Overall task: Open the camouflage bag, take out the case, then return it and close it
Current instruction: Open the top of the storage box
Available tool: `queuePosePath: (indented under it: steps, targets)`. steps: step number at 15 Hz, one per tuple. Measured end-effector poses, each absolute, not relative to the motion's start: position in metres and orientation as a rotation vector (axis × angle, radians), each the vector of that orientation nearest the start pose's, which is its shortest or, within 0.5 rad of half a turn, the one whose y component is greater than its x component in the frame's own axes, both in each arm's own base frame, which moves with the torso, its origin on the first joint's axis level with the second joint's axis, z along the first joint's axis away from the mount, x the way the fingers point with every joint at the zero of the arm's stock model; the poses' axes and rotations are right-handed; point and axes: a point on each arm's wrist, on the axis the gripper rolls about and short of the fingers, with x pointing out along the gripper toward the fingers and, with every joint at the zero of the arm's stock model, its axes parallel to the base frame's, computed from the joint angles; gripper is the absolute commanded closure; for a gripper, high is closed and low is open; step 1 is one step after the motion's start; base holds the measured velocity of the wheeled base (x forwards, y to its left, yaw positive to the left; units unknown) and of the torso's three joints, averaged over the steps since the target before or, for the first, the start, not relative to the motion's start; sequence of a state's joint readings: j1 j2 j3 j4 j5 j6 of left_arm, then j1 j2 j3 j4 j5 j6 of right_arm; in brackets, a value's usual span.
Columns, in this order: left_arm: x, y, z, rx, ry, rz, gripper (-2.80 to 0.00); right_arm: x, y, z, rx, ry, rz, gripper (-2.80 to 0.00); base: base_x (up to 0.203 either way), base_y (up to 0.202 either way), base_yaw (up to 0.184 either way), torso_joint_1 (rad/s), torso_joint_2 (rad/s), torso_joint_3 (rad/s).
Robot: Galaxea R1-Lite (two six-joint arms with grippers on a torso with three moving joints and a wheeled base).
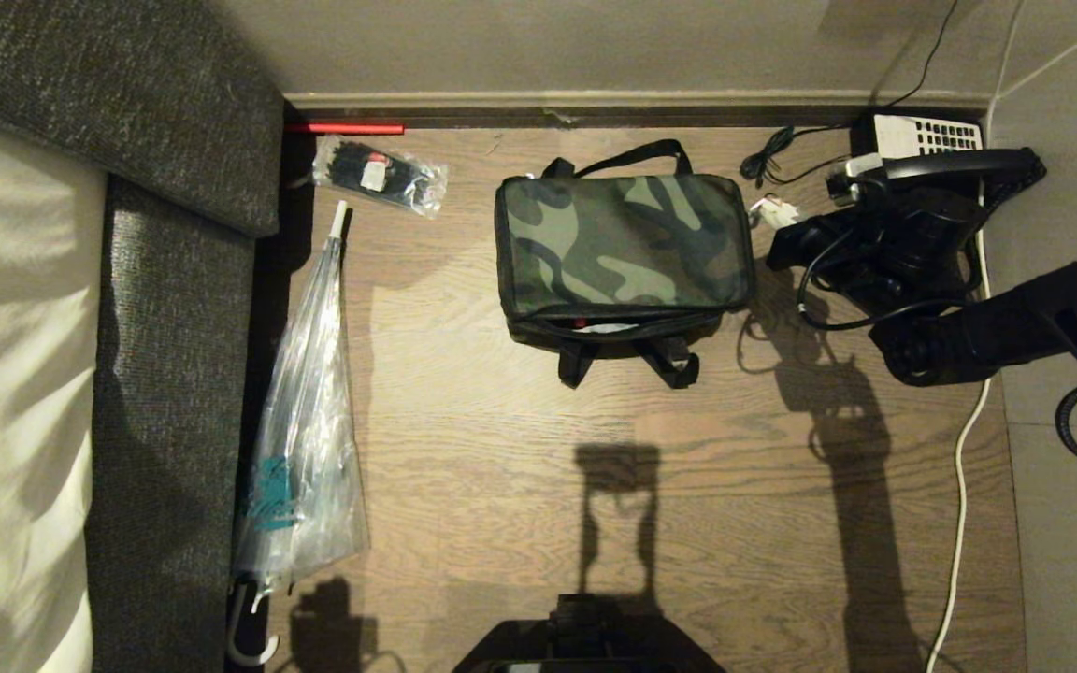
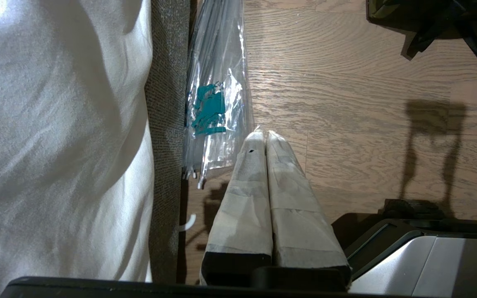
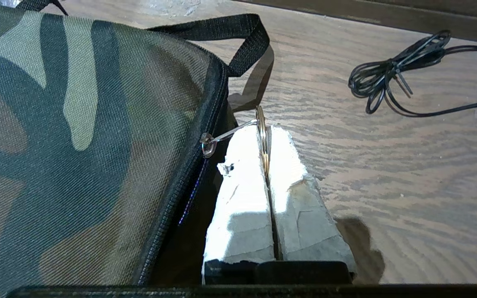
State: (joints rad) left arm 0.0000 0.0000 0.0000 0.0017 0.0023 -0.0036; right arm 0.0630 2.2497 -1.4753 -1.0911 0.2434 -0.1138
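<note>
The camouflage bag [image 1: 623,245] sits on the wooden floor with its green-and-black top [image 3: 81,124] lying flat. A narrow gap along its near side shows a little red and white [image 1: 595,325]. The case is hidden. My right gripper [image 1: 775,213] is at the bag's right end. In the right wrist view its taped fingers [image 3: 242,174] are shut on the metal ring [image 3: 262,136] of the zipper pull, which links to the slider [image 3: 208,145] on the bag's edge. My left gripper [image 2: 265,134] hangs shut and empty over the floor beside the sofa.
A clear folded umbrella [image 1: 300,421] lies along the grey sofa [image 1: 165,374] on the left. A packet of black ties [image 1: 378,174] lies behind it. A black telephone [image 1: 931,150], a coiled black cable [image 1: 768,159] and a white cord [image 1: 964,467] are at the right. The wall runs close behind the bag.
</note>
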Motion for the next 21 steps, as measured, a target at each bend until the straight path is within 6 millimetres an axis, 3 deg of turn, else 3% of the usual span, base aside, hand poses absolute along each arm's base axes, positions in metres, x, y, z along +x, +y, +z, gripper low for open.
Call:
queuePosePath:
  steps: [21]
  targets:
    - [-0.023,0.000,0.075,-0.003,0.002,0.003,0.00,0.474,0.033,0.204,-0.146,-0.381,0.277,0.00,0.000,0.000,0.000,0.000,0.00,0.000]
